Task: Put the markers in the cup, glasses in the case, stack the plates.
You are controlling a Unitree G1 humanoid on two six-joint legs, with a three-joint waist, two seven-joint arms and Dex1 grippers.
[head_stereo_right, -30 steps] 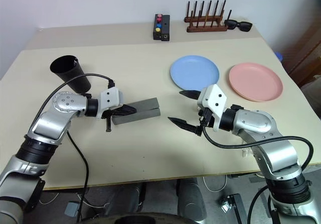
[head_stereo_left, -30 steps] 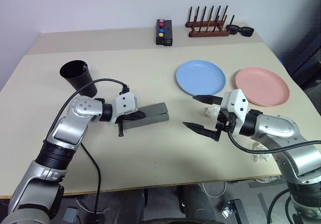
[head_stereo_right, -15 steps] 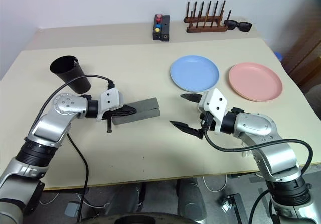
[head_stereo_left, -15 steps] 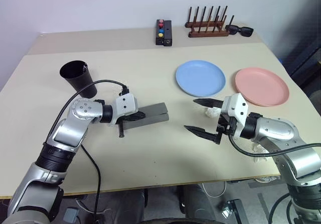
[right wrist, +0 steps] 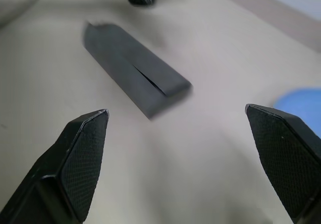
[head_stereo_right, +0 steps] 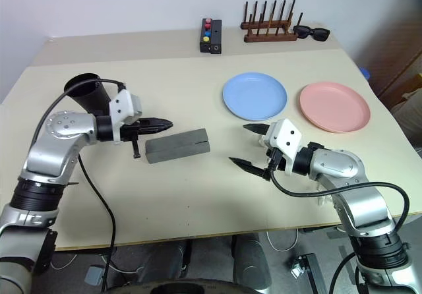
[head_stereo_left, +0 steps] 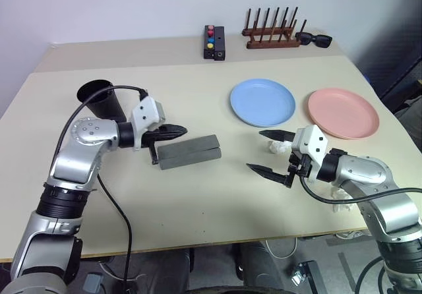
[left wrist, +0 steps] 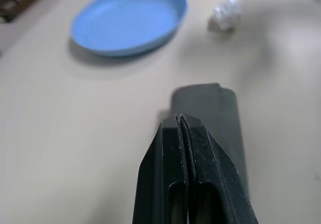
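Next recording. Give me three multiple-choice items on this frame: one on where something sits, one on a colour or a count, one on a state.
1. Where is the sunglasses pair?
A. Inside the cup
B. At the table's far edge, beside the wooden rack
C. On the blue plate

2. How many plates lie on the table?
A. One
B. Two
C. Three

3. How does the grey case stand?
A. Lid wide open
B. Closed, lying flat on the table
C. Held up in the right gripper

Key: 1 B, the dark sunglasses lie next to the rack's right end. 2 B, a blue plate and a pink plate lie side by side, not stacked. 3 B, its lid is down and it lies on the table, with the shut left gripper just above its left end and the open right gripper apart from it.
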